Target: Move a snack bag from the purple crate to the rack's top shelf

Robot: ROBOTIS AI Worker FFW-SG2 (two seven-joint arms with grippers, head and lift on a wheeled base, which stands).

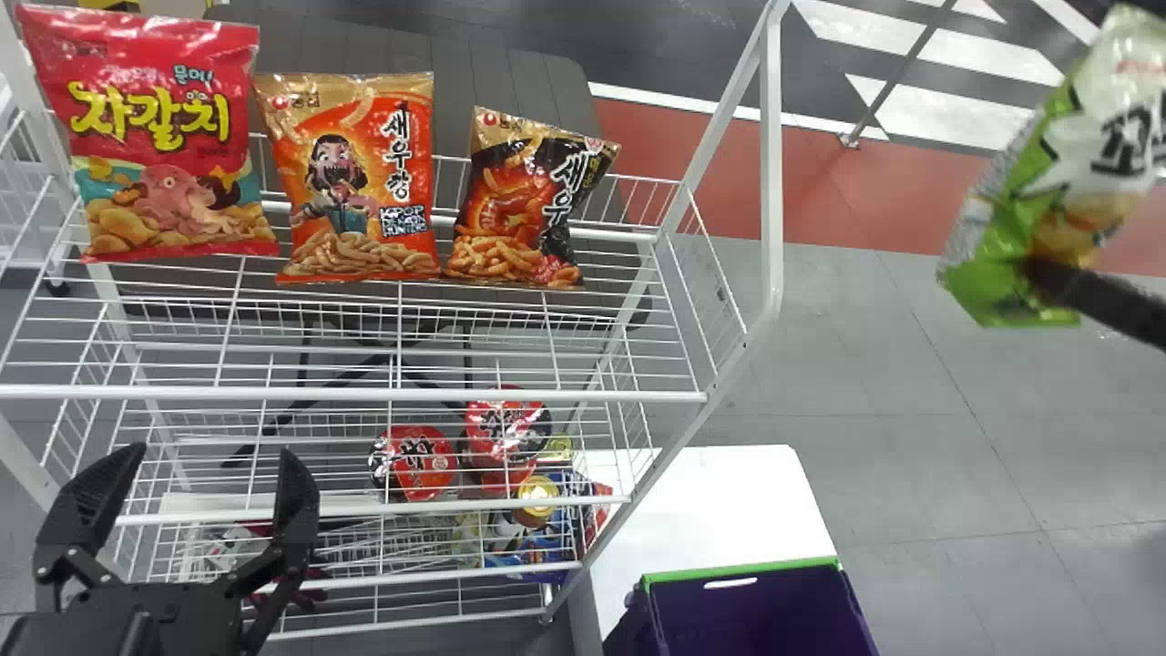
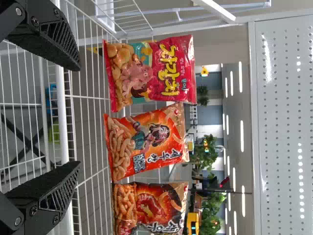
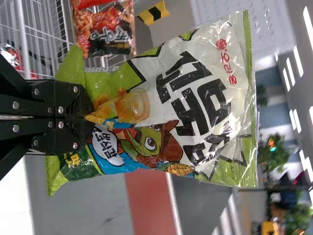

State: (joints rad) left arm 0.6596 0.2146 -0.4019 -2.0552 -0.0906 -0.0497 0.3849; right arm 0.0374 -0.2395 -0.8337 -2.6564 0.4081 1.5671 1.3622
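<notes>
At the head view's right edge my right gripper [image 1: 1061, 278] is shut on the lower part of a green and white snack bag [image 1: 1079, 182], held up in the air to the right of the rack. In the right wrist view the same gripper [image 3: 90, 117] pinches that snack bag [image 3: 171, 107]. My left gripper [image 1: 205, 492] stands open and empty before the rack; its two fingers frame a gap in the left wrist view [image 2: 73, 117]. The rack's top shelf [image 1: 364, 394] carries three upright bags. The purple crate [image 1: 765, 615] is at the bottom, right of the rack.
On the top shelf stand a pink bag [image 1: 168, 137], an orange bag [image 1: 355, 182] and a black and orange bag [image 1: 528, 205], side by side. Bowls and cans [image 1: 414, 460] sit on a lower shelf. The rack's white side post [image 1: 772, 164] rises between the shelf and the held bag.
</notes>
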